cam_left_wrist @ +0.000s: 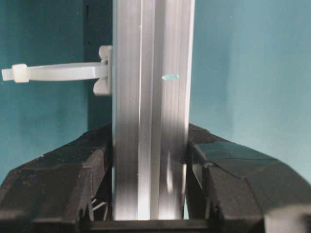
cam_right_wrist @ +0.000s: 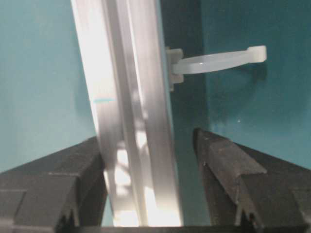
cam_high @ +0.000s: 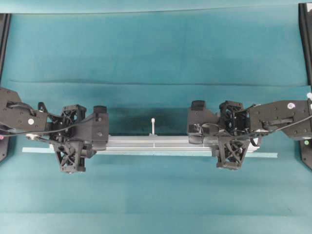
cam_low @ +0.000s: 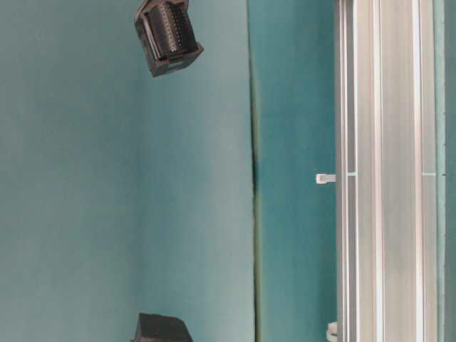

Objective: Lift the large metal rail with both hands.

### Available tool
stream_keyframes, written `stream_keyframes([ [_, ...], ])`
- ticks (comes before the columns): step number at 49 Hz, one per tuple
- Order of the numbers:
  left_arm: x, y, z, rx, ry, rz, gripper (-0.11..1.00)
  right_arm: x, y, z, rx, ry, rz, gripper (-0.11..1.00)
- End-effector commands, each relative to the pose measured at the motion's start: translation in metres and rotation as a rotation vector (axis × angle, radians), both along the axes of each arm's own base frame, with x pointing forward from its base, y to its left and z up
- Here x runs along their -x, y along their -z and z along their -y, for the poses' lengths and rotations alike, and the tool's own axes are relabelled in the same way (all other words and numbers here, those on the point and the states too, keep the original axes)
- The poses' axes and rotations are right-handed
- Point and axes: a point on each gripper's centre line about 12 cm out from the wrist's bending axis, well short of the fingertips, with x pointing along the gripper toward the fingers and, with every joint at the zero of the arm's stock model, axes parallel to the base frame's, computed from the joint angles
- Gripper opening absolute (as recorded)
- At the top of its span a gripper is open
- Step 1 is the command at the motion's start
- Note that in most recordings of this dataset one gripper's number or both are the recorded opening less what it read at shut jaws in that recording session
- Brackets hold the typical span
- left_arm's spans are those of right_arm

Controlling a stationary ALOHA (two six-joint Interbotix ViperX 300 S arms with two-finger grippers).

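A robotics lab bench. A plain teal cloth (cam_high: 156, 44) covers the whole table, black frame posts (cam_high: 306, 39) stand at its edges, and two black arms (cam_high: 287, 117) with exposed cables reach in over an aluminium rail (cam_high: 156, 142).

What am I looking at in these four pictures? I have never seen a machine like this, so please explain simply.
These are two black robot arms over a teal table. One picture looks down from above, one looks from table level, and two come from cameras mounted on the wrists.

In the overhead view the left gripper and the right gripper straddle the ends of a long silver metal rail. A thin pale strip lies beside it. White pegs stick out from the rail's side.

The left wrist view shows both fingers pressed against the rail, gripping it. In the right wrist view one finger stands clear of the rail, so that gripper is open.
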Motion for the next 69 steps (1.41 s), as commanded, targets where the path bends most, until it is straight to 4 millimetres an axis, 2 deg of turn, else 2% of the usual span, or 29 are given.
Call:
stream_keyframes([
  [1,0.002,-0.002,0.004,0.007,-0.001,0.003,0.36,-0.004,-0.002,0.001,-0.002,0.010,0.003,0.71],
  [8,0.001,-0.003,0.005,0.028,-0.045,0.022,0.38,-0.004,-0.002,0.001,-0.003,0.010,-0.008,0.73],
  [10,0.001,-0.003,0.005,0.036,-0.061,0.028,0.47,-0.004,-0.003,0.001,-0.003,0.010,-0.005,0.75],
  [13,0.001,-0.003,0.005,0.037,-0.066,0.028,0.68,-0.005,-0.004,0.001,-0.003,0.010,0.005,0.78],
  [16,0.002,-0.003,0.004,0.035,-0.062,0.022,0.84,-0.007,-0.007,0.001,-0.002,0.010,0.018,0.84],
  [19,0.002,-0.004,0.004,0.034,-0.059,0.026,0.96,-0.009,-0.010,0.001,-0.002,0.008,0.032,0.90],
  [21,0.002,-0.006,0.005,0.034,-0.056,0.032,0.99,-0.009,-0.011,0.000,-0.002,0.007,0.038,0.92],
  [24,0.002,-0.010,0.004,0.036,-0.057,0.046,0.98,-0.010,-0.015,0.000,-0.002,0.005,0.046,0.95],
  [31,0.003,-0.034,0.004,0.047,-0.068,0.109,0.97,-0.007,-0.034,-0.001,-0.005,0.010,0.081,0.95],
  [42,0.024,-0.097,0.003,0.072,-0.079,0.287,0.98,0.004,-0.077,-0.001,-0.027,0.060,0.188,0.95],
  [49,0.042,-0.126,0.002,0.079,-0.064,0.411,0.98,0.011,-0.109,-0.003,-0.044,0.087,0.308,0.95],
  [59,0.068,-0.147,0.000,0.092,-0.061,0.528,0.97,0.022,-0.145,-0.004,-0.053,0.077,0.509,0.95],
  [69,0.083,-0.167,-0.001,0.107,-0.063,0.635,0.97,0.036,-0.169,-0.007,-0.068,0.066,0.737,0.95],
])
